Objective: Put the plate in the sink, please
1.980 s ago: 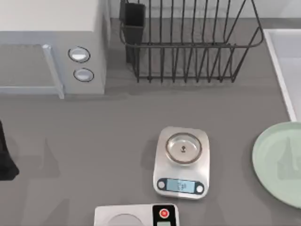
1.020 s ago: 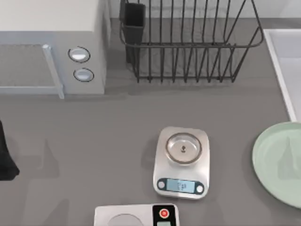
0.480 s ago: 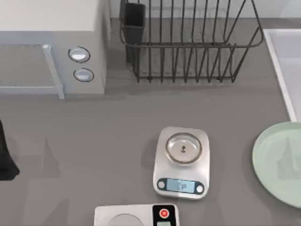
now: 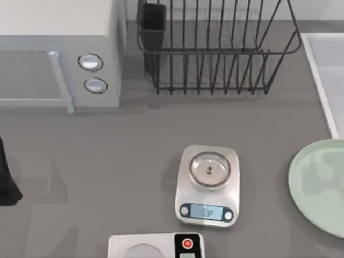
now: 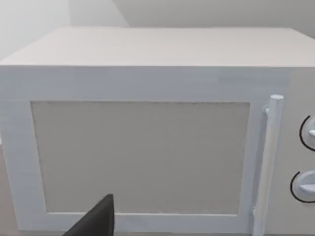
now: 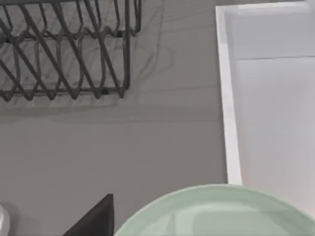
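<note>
The pale mint-green plate (image 4: 318, 185) lies flat on the grey counter at the right edge of the top view, partly cut off, with a faint broad shadow on it. The light grey-white sink (image 4: 321, 75) is behind it at the far right, its raised rim running along the counter. The right wrist view looks down on the plate's (image 6: 216, 211) far edge and the sink's rim (image 6: 224, 98). A dark part of my right gripper (image 6: 93, 221) hangs above the counter beside the plate. My left arm (image 4: 6, 180) is parked at the left edge, and a dark part of its gripper (image 5: 96, 221) faces the microwave.
A kitchen scale (image 4: 207, 185) with a small steel pan stands mid-counter. A second device (image 4: 156, 246) sits at the front edge. The black wire dish rack (image 4: 215, 48) stands at the back, left of the sink. A white microwave (image 4: 59, 54) fills the back left.
The shadow on the plate has changed from a narrow pointed shape to a broad faint patch. Nothing on the counter has moved, and the left arm has stayed put.
</note>
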